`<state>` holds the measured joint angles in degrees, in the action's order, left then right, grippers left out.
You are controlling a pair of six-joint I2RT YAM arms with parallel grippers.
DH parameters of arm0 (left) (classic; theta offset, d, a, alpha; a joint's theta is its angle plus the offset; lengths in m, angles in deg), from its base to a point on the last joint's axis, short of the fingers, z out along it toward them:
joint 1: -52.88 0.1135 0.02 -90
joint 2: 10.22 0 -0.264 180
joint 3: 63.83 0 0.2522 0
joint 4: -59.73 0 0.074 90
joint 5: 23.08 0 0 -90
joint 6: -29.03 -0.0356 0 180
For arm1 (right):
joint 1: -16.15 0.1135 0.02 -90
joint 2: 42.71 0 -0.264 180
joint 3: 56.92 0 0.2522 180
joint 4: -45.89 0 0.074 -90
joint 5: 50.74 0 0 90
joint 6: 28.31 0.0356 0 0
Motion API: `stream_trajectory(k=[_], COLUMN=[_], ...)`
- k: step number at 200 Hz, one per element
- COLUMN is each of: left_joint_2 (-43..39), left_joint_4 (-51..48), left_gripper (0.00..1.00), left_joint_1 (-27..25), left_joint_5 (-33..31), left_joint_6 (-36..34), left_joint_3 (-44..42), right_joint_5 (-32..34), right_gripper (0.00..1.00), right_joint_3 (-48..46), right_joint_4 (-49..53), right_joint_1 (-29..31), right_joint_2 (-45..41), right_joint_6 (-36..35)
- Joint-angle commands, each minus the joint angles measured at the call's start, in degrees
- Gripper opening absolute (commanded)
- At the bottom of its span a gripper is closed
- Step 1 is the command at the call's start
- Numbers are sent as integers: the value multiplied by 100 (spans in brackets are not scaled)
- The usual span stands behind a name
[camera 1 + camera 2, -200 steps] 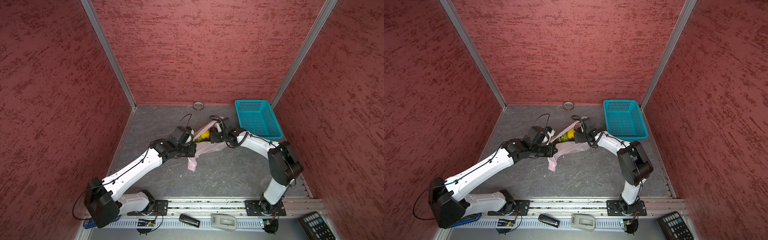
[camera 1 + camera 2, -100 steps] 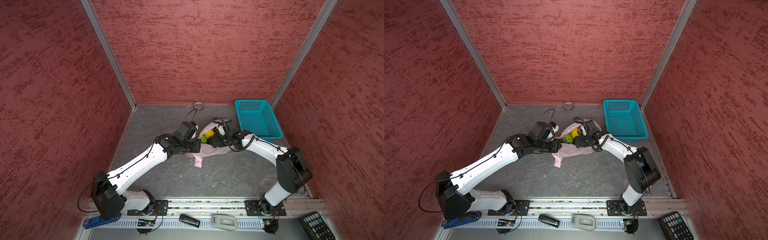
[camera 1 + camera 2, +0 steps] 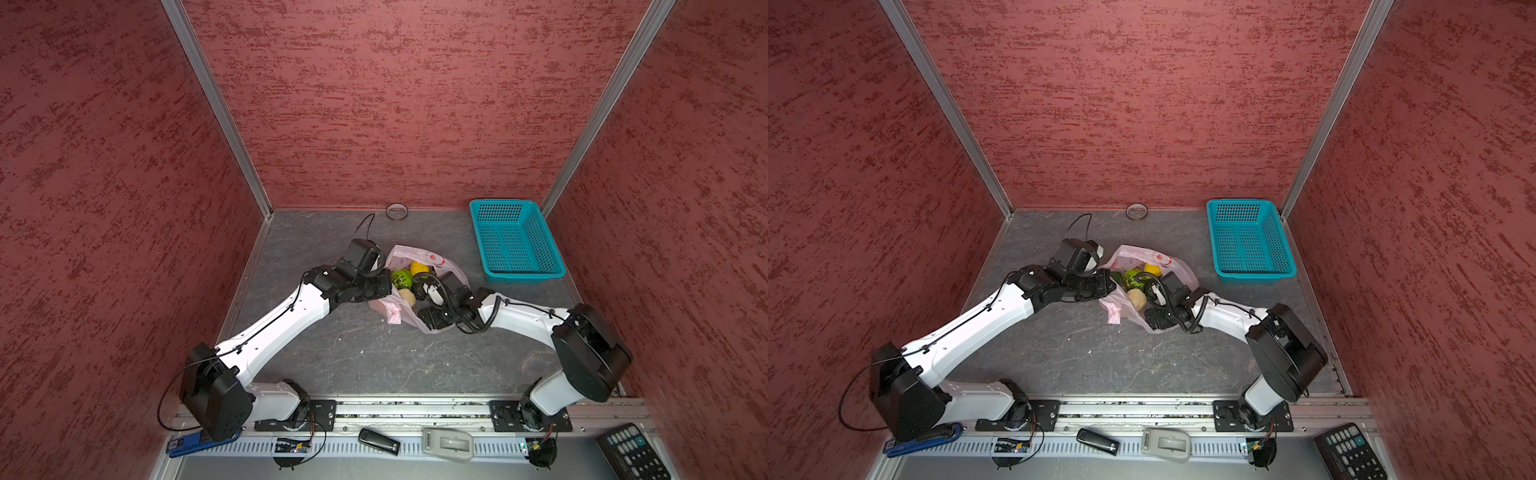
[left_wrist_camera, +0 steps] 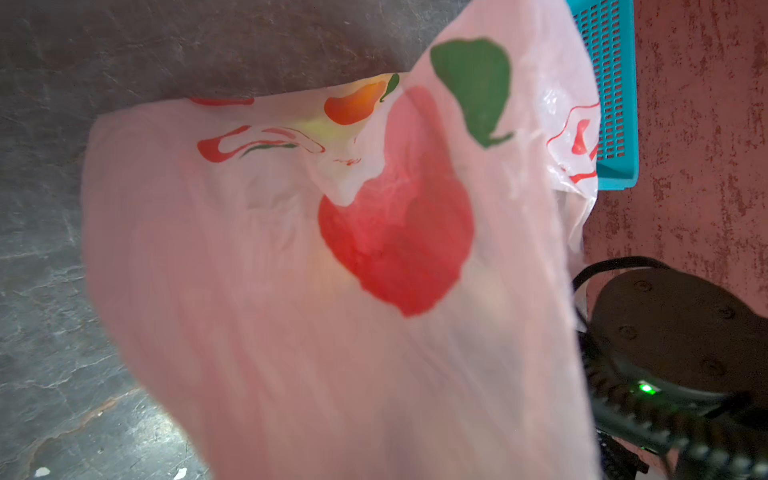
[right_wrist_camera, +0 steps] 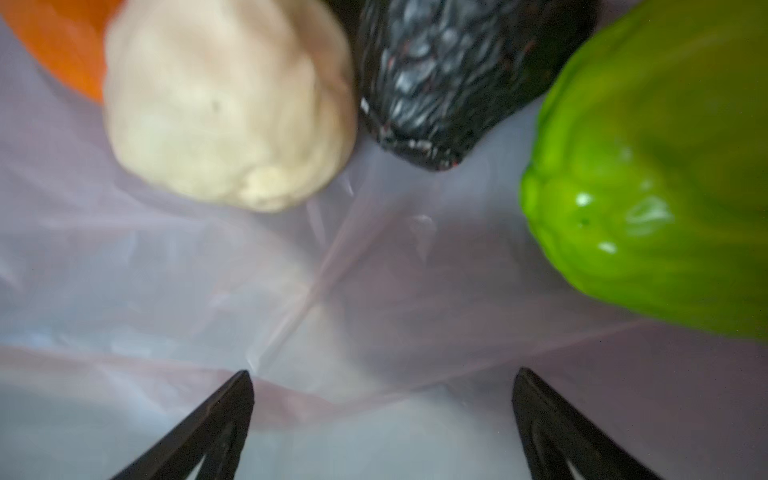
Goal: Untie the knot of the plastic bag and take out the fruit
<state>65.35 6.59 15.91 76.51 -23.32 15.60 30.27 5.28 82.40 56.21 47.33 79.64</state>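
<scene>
Grey table (image 3: 365,357), both arms reaching to its middle. Blue basket (image 3: 524,275) sits off right, well apart from the bag. Bag (image 3: 419,254) lies mid-table between the grippers with its mouth open. No knot in sight, so untying looks done; a loose handle strip (image 3: 392,313) trails in front.

Left gripper (image 3: 384,286) is closed, pinching the bag's left edge by the look of it. Right gripper (image 5: 382,376) has jaws wide apart with nothing between them, low over the bag's inner film and aimed at the fruit.

Risks:
- Film lies right under the tips, so closing could catch plastic along with the fruit. A lift would then drag the whole bag against the left pinch, or tear it.
- The fruits are round and packed touching. A squeeze may pop one out or shove its neighbours, and they could roll off across the table.

Looks, all inside the bag:
- Green fruit (image 5: 648,199): biggest, shiny, bumpy.
- Beige fruit (image 5: 228,108): matte, lumpy.
- Blackish fruit (image 5: 453,75): pebbled, between those two.
- Orange fruit (image 5: 62,50): mostly cut off.
- Yellow fruit (image 3: 419,268): furthest back.

The bag itself is thin, pale pink and see-through, with red and green print.
</scene>
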Motion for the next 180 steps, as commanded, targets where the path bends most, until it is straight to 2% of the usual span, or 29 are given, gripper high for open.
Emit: stream_trajectory(k=[1,42,65,91,115,156,180], left_joint_2=[-95,51,162,284,354,684,833], left_joint_4=[23,-848,-1206,-1409,-1519,-2150,-2465], left_gripper=[0,0,0,0,0,0,0], left_joint_1=[-103,-214,-217,-232,-255,-437,-551], left_joint_5=[163,134,-14,-240,-441,-1032,-1183], left_joint_6=[-159,-767,-947,-911,-758,-662,-659], left_joint_3=[-47,236,429,611,791,1306,1405], right_joint_5=[13,-30,-417,-1033,-1343,-1552,-1371], right_gripper=[98,98,98,98,98,98,99], right_joint_3=[-34,996,1304,1168,917,564,645], right_joint_4=[158,306,34,-371,-541,-671,-603], right_joint_1=[46,46,49,114,264,618,609], right_joint_2=[-225,-12,252,451,512,659,643], right_joint_6=[241,182,208,125,-120,-487,-499])
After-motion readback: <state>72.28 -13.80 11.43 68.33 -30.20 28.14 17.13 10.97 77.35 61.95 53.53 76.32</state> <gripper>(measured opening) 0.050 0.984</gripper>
